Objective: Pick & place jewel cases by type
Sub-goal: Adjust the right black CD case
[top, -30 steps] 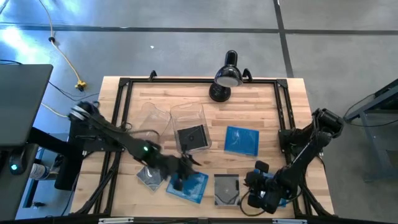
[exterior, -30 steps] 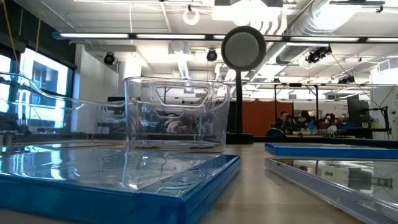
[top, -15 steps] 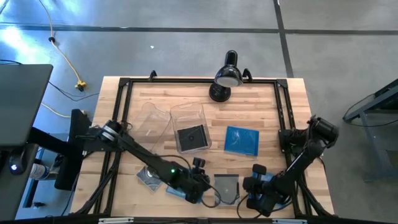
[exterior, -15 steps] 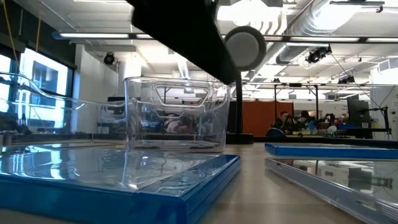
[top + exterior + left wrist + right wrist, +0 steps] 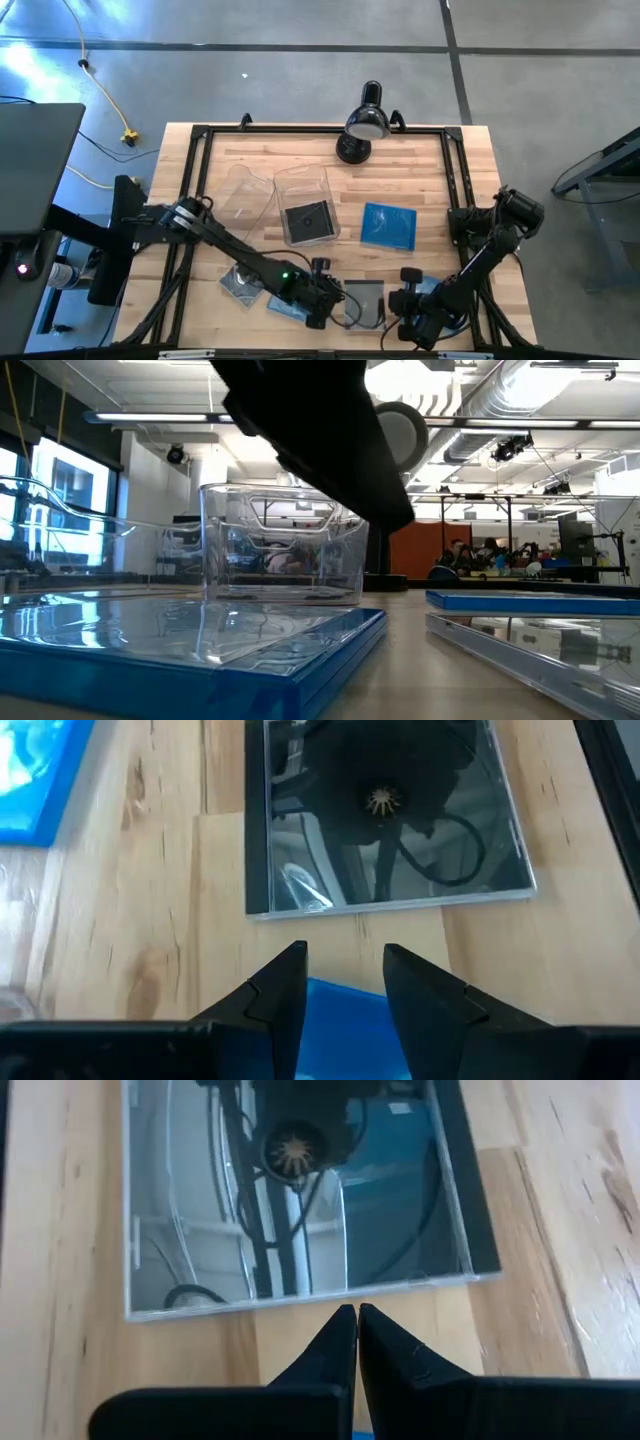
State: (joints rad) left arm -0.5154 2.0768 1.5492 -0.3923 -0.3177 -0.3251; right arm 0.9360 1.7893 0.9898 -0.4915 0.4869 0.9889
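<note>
Since a second ago my left arm has come down lower over the table, and my right end effector has clenched shut and slid toward the grey case.

Item 1, left end effector (image 5: 322, 303): fingers (image 5: 283, 990) parted with a narrow gap, holding nothing. It hovers above the near corner of a blue jewel case (image 5: 288, 305), whose edge shows between and below the fingertips in the left wrist view. Just ahead of it lies the dark grey jewel case (image 5: 385, 815), flat on the table (image 5: 440, 190), clear cover up.

Item 2, right end effector (image 5: 405, 300): fingers (image 5: 343, 1342) pressed together, empty. The same dark grey case lies just ahead of its tips, not touched. I make out a sliver of blue beneath this end effector.

Item 3, further cases: another blue jewel case (image 5: 388, 226) lies well beyond the right end effector; a black case (image 5: 310, 221) sits inside the clear bin (image 5: 304, 181) beyond the left end effector; a greyish case (image 5: 241, 285) lies beside the left arm.

Item 4, second clear bin (image 5: 240, 190), next to the first.

Item 5, black desk lamp (image 5: 365, 122) at the far edge of the table.
</note>
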